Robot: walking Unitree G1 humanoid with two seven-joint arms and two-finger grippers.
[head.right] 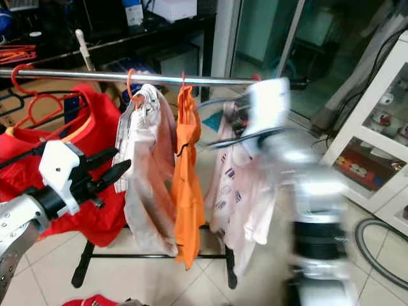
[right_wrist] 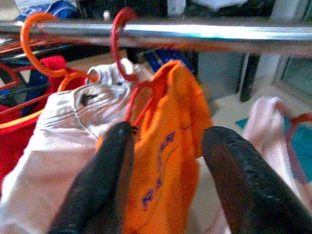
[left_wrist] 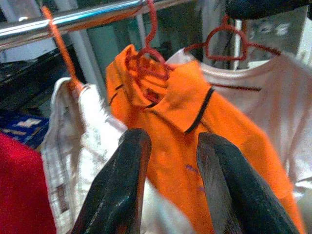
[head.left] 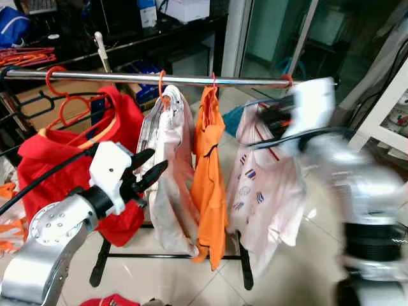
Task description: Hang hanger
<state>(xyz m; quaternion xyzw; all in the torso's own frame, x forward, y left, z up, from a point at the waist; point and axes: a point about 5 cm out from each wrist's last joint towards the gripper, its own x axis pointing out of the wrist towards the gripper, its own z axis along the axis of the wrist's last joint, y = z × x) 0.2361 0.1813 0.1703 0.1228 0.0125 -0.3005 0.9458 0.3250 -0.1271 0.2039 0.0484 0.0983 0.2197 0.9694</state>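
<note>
A chrome rail (head.left: 191, 80) carries a red shirt (head.left: 51, 159), a white garment (head.left: 172, 166), an orange polo (head.left: 207, 166) and a pale pink shirt (head.left: 268, 197), each on a red or orange hanger. My left gripper (head.left: 156, 160) stands open and holds nothing, in front of the white garment's left edge. My right gripper (head.left: 268, 121) is blurred, up by the pink shirt's collar just below the rail. In the right wrist view the right gripper (right_wrist: 168, 131) is open, with the orange polo's red hanger hook (right_wrist: 119, 44) on the rail beyond it.
A spare black hanger hangs at the rail's left end. The rack's black base (head.left: 102, 255) stands on pale tiles. A dark desk (head.left: 127, 38) is behind, a white cabinet (head.right: 382, 115) and a grey hose (head.right: 376, 248) to the right.
</note>
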